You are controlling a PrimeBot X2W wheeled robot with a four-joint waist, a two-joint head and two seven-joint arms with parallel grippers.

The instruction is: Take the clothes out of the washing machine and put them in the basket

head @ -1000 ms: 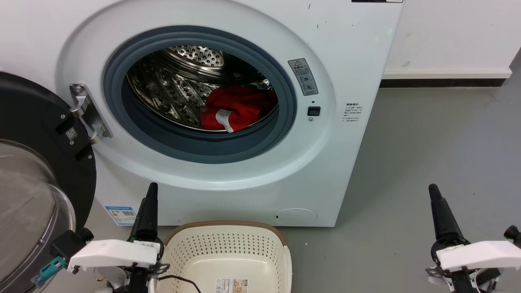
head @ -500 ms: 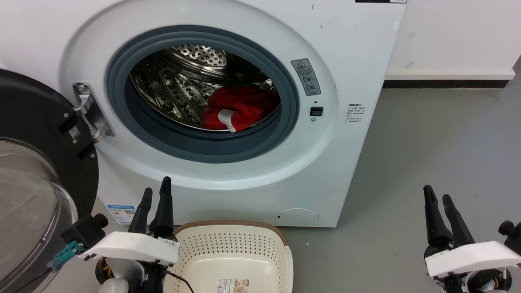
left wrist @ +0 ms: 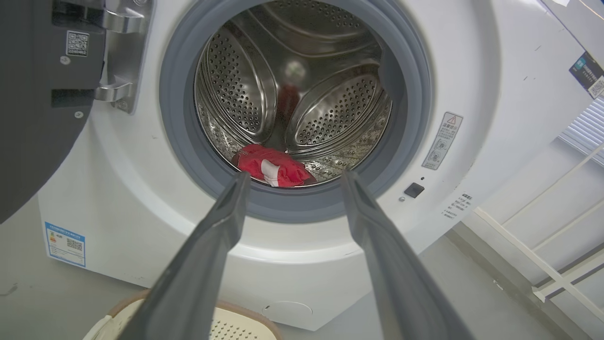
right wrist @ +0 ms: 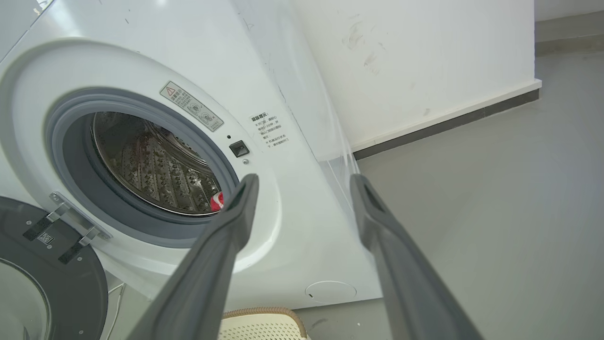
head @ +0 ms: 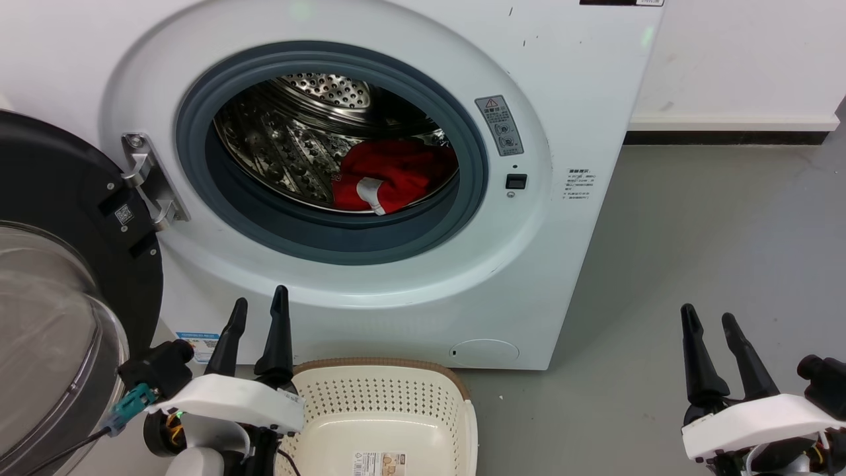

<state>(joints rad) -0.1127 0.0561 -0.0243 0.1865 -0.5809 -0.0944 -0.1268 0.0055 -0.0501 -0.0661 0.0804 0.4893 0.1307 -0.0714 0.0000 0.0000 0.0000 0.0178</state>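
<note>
Grey floor [head: 694, 218], clothes [head: 396, 172] lie low in the washing machine [head: 562, 99] near the front lip of its drum [head: 277, 145], basket [head: 380, 363] just below, left pincer [head: 261, 295] and right pincer [head: 707, 312] both spread and empty, so I'd reach in low, clearing the rubber ring [head: 344, 248].

The washing machine [head: 568, 99], white, its black-rimmed glass door swung wide, stands ahead of the left gripper [head: 262, 295]. The clothes [head: 395, 175], a crumpled red garment with a white patch, lie low in the steel drum, beyond that gripper's fingertips. The cream basket [head: 380, 364] sits upright just right of it, well left of the right gripper [head: 707, 312].
</note>
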